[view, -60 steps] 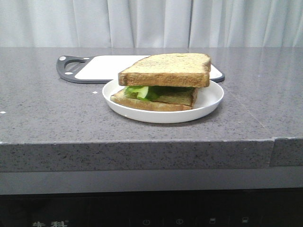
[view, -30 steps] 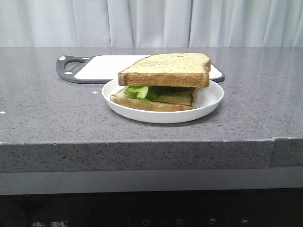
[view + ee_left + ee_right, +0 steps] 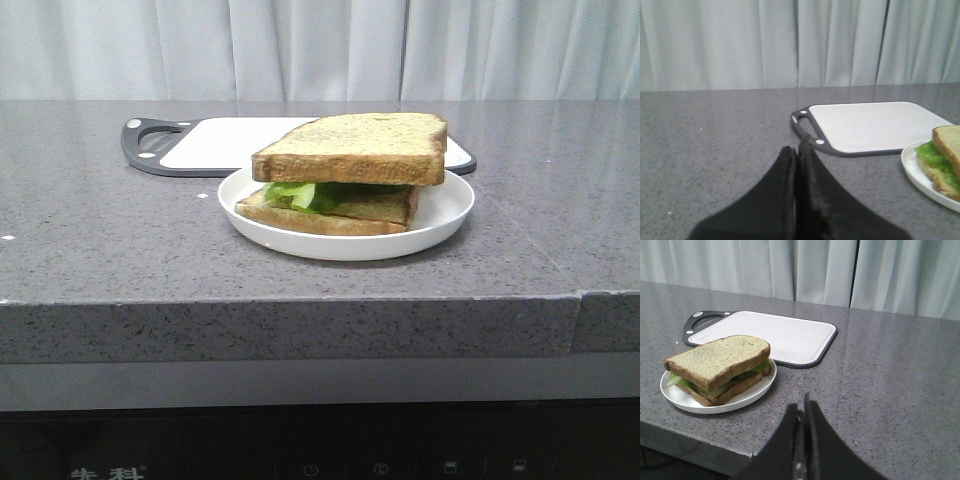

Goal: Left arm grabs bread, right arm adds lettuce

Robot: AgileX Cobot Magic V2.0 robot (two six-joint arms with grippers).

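A thick slice of tan bread (image 3: pixel 350 146) lies on top of the green lettuce (image 3: pixel 300 194) and a lower slice, all on a white plate (image 3: pixel 445 212). The sandwich also shows in the right wrist view (image 3: pixel 720 360) and at the edge of the left wrist view (image 3: pixel 947 160). My left gripper (image 3: pixel 796 150) is shut and empty, low over the counter, well apart from the plate. My right gripper (image 3: pixel 802 407) is shut and empty, near the counter's front edge, apart from the plate. Neither arm shows in the front view.
A white cutting board (image 3: pixel 230 140) with a black rim and handle lies flat behind the plate; it also shows in the left wrist view (image 3: pixel 875 125) and the right wrist view (image 3: pixel 775 335). The grey stone counter (image 3: pixel 100 230) ends in a front edge. Pale curtains hang behind.
The front view has shifted very slightly; the sandwich, plate and board stay as they were.
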